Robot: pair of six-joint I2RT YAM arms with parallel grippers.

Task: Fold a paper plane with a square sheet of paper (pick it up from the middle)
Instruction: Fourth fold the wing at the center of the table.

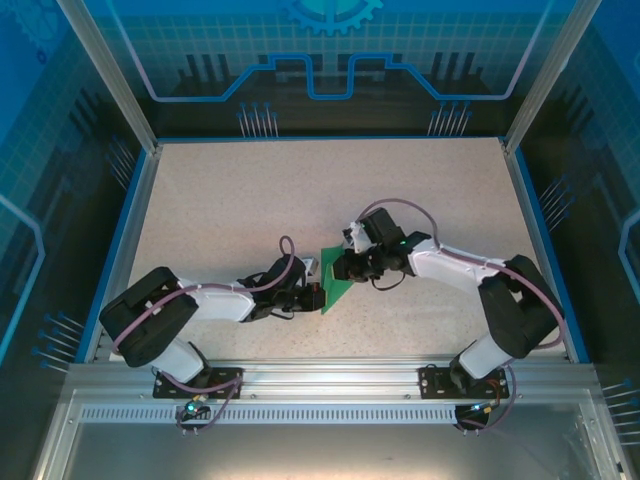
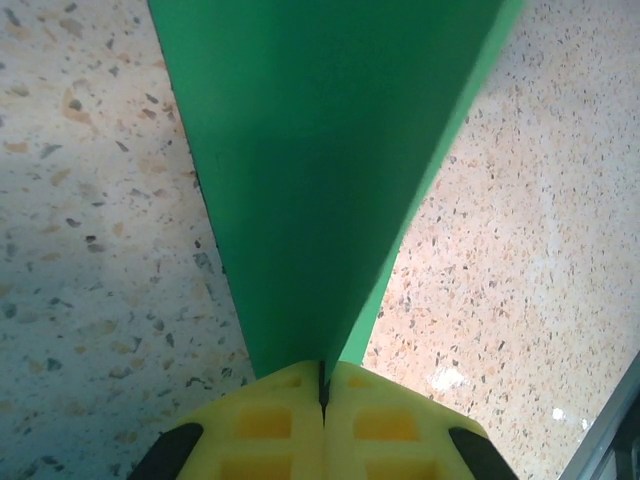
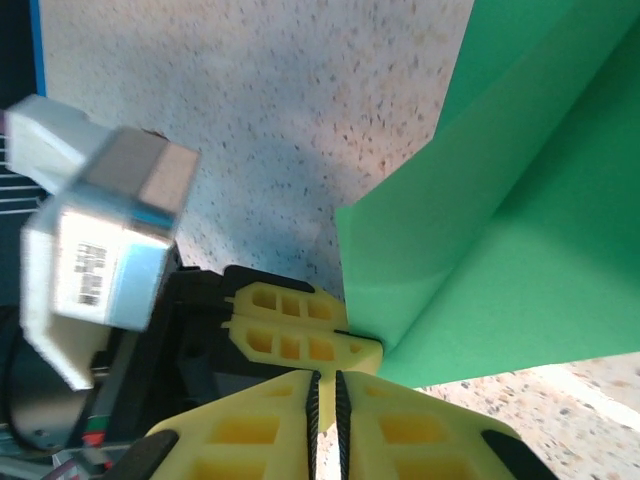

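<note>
Left gripper (image 2: 322, 385) jaws are clenched on the narrow end of the folded square sheet of paper (image 1: 338, 280), which fans straight ahead of them. The right gripper (image 3: 326, 385) is right beside the paper, jaws pinched together and seemingly empty.

The square sheet of paper (image 2: 330, 170) ahead of the left gripper (image 2: 322, 368) is thin, matte, smooth green paper, unmarked and doubled into layers. That gripper and the right gripper (image 3: 325, 378) have dull yellow moulded plastic fingers (image 3: 250, 430) with square recesses. The right one's inner faces carry black ribbed pads (image 3: 314, 410). Under both, the worktop (image 2: 90, 250) is pale, speckled, stone-look and smooth, with a faint sheen right of the left gripper.
</note>
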